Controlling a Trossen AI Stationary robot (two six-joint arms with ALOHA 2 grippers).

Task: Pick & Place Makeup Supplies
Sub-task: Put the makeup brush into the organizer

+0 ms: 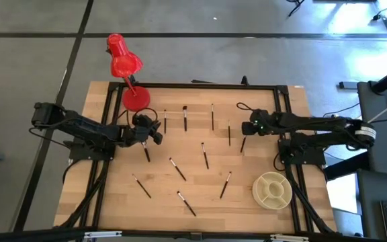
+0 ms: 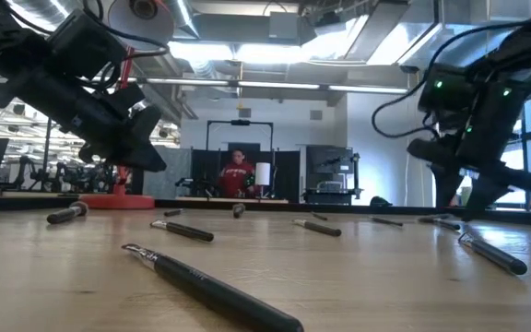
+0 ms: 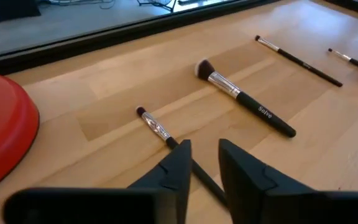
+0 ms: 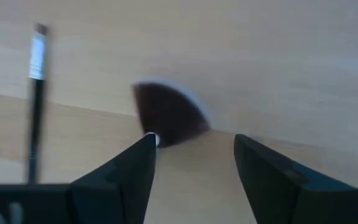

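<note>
Makeup brushes (image 1: 205, 156) lie scattered flat across the wooden desk (image 1: 113, 202), none yet visible in the round divided tray (image 1: 272, 189) near the right arm's base. Left gripper (image 3: 202, 163) hovers well above the desk's far-left area beside the red lamp base (image 1: 135, 98), jaws apart with a thin brush (image 3: 156, 127) lying on the desk below and beyond them, not clamped. A thicker powder brush (image 3: 244, 98) lies just beside it, apart. Right gripper (image 4: 194, 155) hovers over the far-right part of the desk, jaws wide apart, straddling a fan-shaped dark brush head (image 4: 169, 115) right at the tips; nothing held. Step in hand looks like lining up grasps. To do it well: left should centre the handle between the jaws, drop until the tips almost touch wood, then close on the handle. Right should shift back onto the handle rather than pinch bristles. Risk: thin sticks roll or skid if nudged off-centre.
</note>
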